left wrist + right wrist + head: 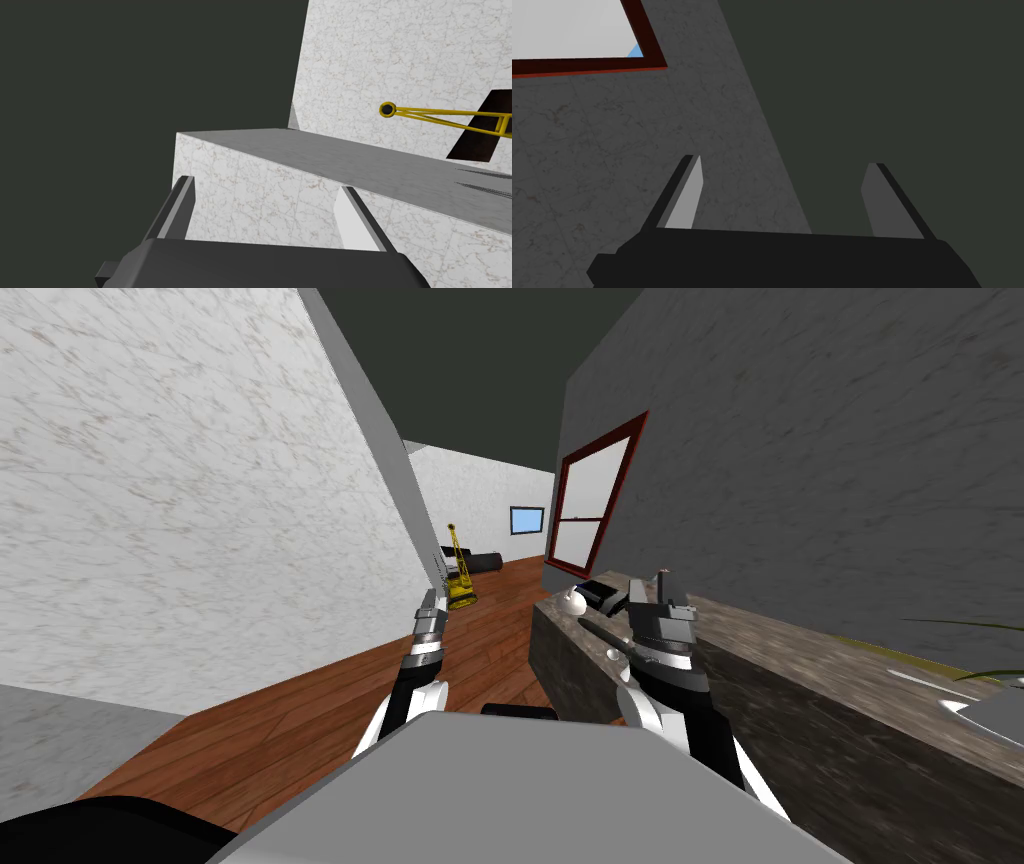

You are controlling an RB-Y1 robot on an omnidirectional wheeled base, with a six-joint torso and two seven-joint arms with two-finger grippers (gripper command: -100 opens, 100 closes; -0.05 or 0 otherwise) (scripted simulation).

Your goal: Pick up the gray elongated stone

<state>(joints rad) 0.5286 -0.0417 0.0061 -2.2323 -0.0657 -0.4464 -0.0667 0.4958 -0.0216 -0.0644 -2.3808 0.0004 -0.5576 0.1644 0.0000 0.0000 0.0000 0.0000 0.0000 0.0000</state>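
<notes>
Right gripper (665, 580) hovers above the far part of a mottled stone-patterned counter (800, 658), which runs along the dark grey wall on the right. In the right wrist view its two blade fingers stand wide apart with nothing between them (784, 161).

On the counter just left of that gripper lies a long dark grey shape (603, 637). It is thin and slanted, and it looks like the elongated stone, though it is too small and dim to be sure. The forearm hides its near end. A small pale ball (613, 656) sits beside it, close to the counter's edge. Farther along are a white rounded object (573, 602) and a dark boxy item (603, 594), neither clear enough to name.

At the far right the picture's edge cuts off a light grey basin (990, 713) and a few thin plant leaves (985, 626).

Left gripper (432, 600) is raised over the wooden floor (300, 708), well apart from the counter. Its fingers are also spread wide and hold nothing (266, 182).
</notes>
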